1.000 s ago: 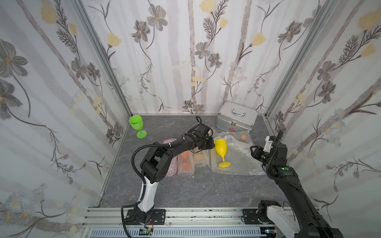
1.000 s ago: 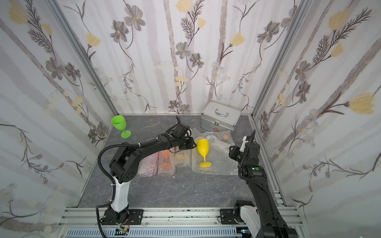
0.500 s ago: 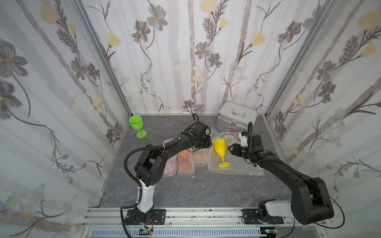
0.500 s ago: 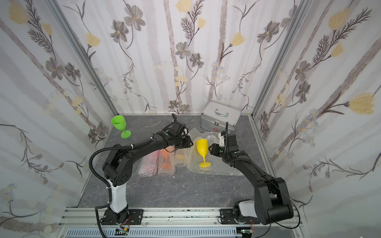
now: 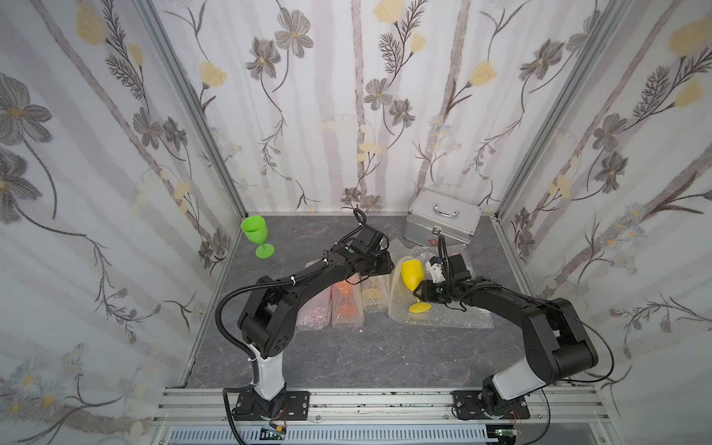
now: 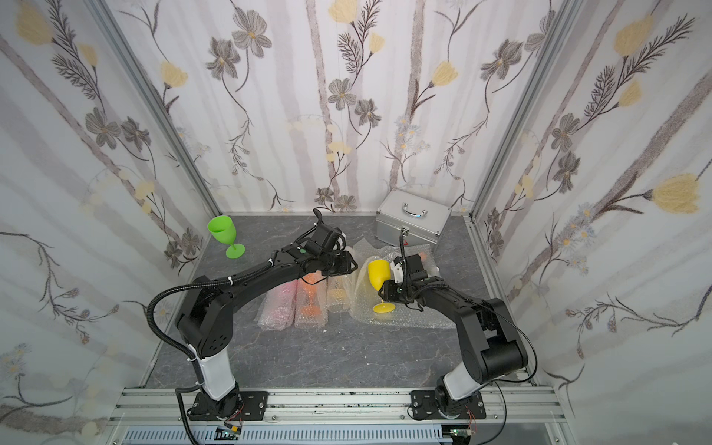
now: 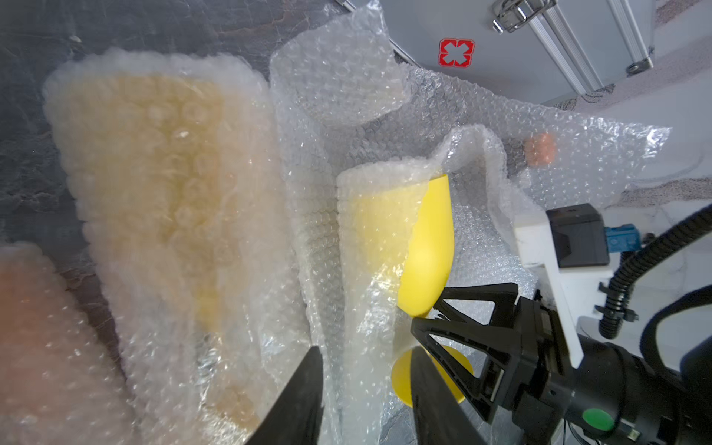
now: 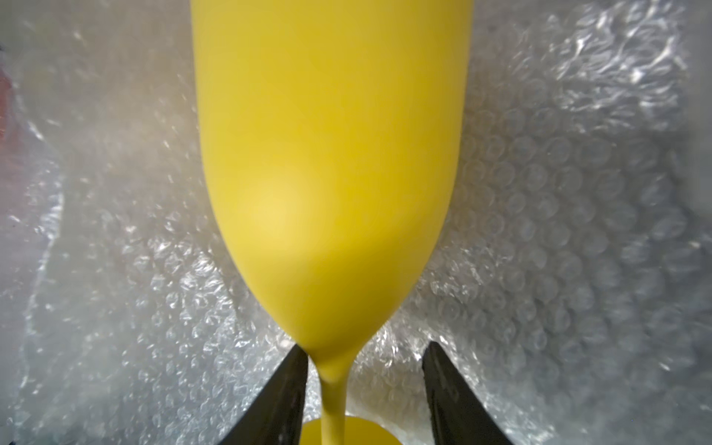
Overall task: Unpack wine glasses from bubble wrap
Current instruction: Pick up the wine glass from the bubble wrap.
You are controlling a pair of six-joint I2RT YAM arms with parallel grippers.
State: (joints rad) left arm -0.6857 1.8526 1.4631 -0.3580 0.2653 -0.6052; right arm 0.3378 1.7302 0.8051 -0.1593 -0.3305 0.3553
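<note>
A yellow wine glass lies on its side on a spread sheet of bubble wrap. My right gripper is open around its stem, with one finger close to the stem and the other well apart. My left gripper is open beside the glass, with a raised fold of the wrap between its fingers. A green wine glass stands bare at the back left. Three bubble wrap rolls lie side by side, showing pink, orange and amber through the plastic.
A closed metal case stands at the back right, just behind the spread wrap. An orange cap shows through the wrap near the case. Patterned walls close in the left, back and right sides.
My right arm has swung in from the right wall, and its jaws now stand around the yellow glass's stem. My left gripper's jaws have widened beside the glass.
</note>
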